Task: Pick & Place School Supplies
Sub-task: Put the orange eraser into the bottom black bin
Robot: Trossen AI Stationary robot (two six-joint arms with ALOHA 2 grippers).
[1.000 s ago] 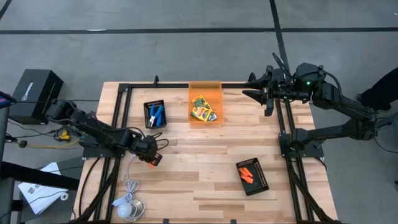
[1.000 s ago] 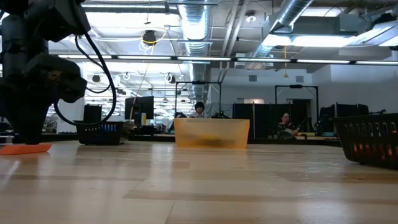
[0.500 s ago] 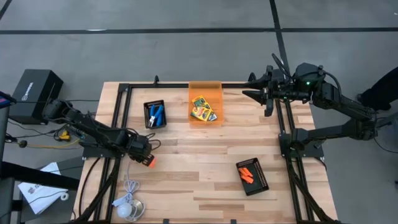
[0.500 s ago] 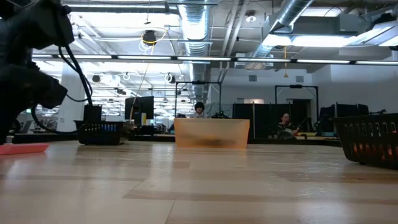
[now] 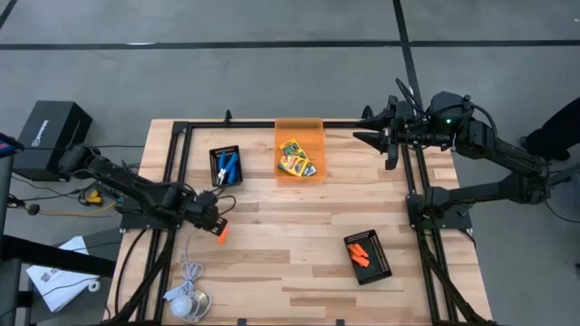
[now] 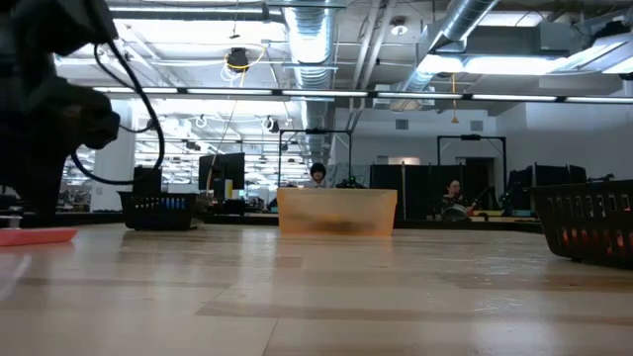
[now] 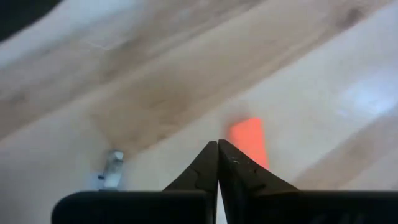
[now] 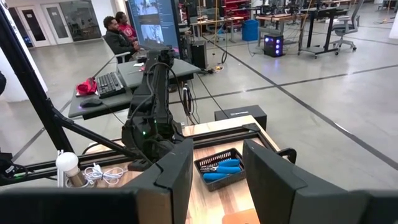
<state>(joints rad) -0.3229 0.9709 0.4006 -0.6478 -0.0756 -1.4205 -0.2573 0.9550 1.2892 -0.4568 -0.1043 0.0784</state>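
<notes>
Our left gripper (image 7: 217, 152) has its two fingers pressed tip to tip with nothing between them, low over the wood near the table's left edge. An orange piece (image 7: 249, 142) lies flat on the bare boards just beside and beyond those tips, apart from them as far as we can tell; in the high view it shows just off the gripper's end (image 5: 221, 239).

Farther out, a black tray (image 5: 226, 167) holds the blue-handled tool, the orange bin (image 5: 300, 127) holds the crayon boxes (image 5: 294, 158), and another black tray (image 5: 381, 263) on the right holds more orange pieces (image 5: 362, 253). We judge the loose piece belongs there (it sits alone, far from its kind).

Our right gripper (image 8: 214, 168) waits raised above the table's far edge, fingers parted and empty, clear of the work.
</notes>
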